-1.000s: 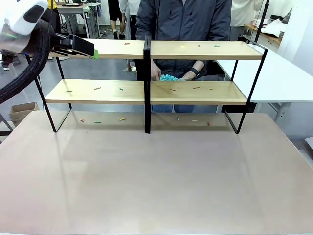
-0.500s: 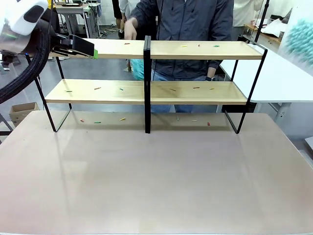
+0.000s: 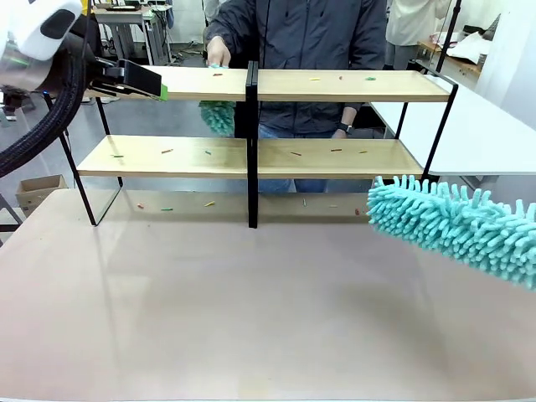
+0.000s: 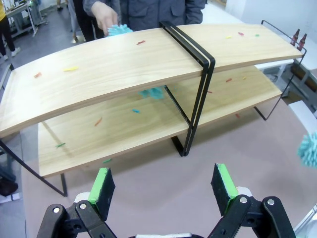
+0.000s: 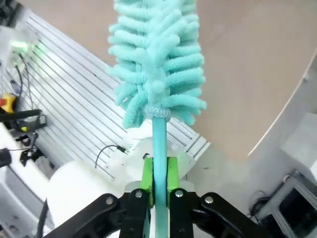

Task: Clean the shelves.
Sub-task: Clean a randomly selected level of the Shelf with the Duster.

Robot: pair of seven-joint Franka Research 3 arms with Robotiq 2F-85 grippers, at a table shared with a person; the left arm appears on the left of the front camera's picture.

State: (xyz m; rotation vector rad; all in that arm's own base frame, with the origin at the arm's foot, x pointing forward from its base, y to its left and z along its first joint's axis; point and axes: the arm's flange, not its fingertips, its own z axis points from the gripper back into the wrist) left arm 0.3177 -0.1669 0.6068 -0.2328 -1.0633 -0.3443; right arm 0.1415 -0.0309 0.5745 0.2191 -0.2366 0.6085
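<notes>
Two boards of the shelves point(image 3: 335, 159) spanning the far half of the table point(image 3: 251, 335), strewn with small coloured scraps point(image 3: 167, 152), more lying on the table beneath. Judged step: getting the duster point(image 3: 452, 226) to the boards. Best to carry it in level with a board, slide the fluffy head between the tiers without knocking the frame or centre post, then sweep along the wood from one end, pushing scraps off one edge rather than scattering them; keep well apart from the person's hand point(image 3: 218, 52) at the top board's far edge. Right gripper point(image 5: 158, 181) clamped tight on the duster's thin handle, head low over the table's right side. Left gripper point(image 4: 162, 186) spread wide, holding nothing, up by the top board's left end. Hard to make out: a teal tuft point(image 3: 219, 115) behind the shelves under that hand, probably a second duster, handle unseen; duster's rear cut off at the front view's right edge; scraps too small to name.
</notes>
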